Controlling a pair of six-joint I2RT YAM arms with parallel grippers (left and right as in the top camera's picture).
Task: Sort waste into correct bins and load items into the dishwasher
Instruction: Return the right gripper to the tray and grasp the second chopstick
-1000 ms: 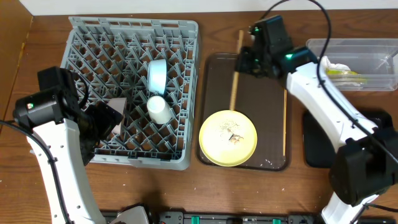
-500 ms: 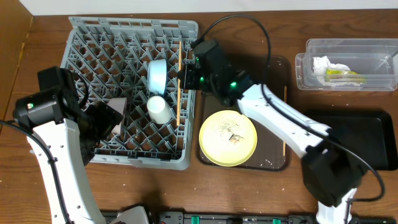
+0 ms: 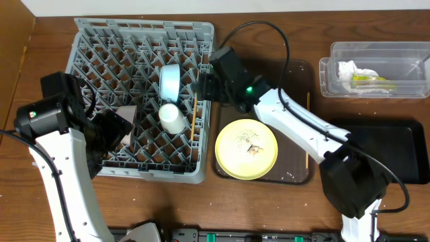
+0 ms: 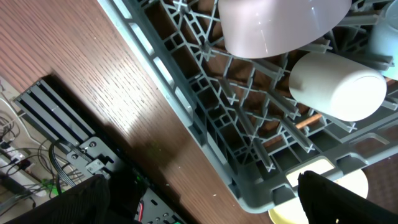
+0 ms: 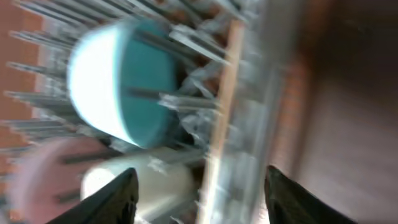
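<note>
A brown wooden table point(image 3: 269, 40) carries the grey dish rack point(image 3: 94, 40) at its left. Inside the rack the light blue bowl point(image 3: 169, 81) stands tipped on edge; the cream cup point(image 3: 173, 118) sits just beside it; the pink saucer point(image 3: 129, 115) is further left. One wooden chopstick point(image 3: 193, 119) lies among the pegs next to the cup; the right gripper point(image 3: 203, 86) hovers over its upper end, jaws parted and grasping nothing. The left gripper point(image 4: 211, 205) hangs over the rack's outer wall, jaws wide and empty. The yellow plate point(image 3: 235, 158), dotted with crumbs point(image 3: 250, 148), rests on the dark brown serving tray point(image 3: 295, 74); the second chopstick point(image 3: 308, 128) lies near the tray's right edge.
</note>
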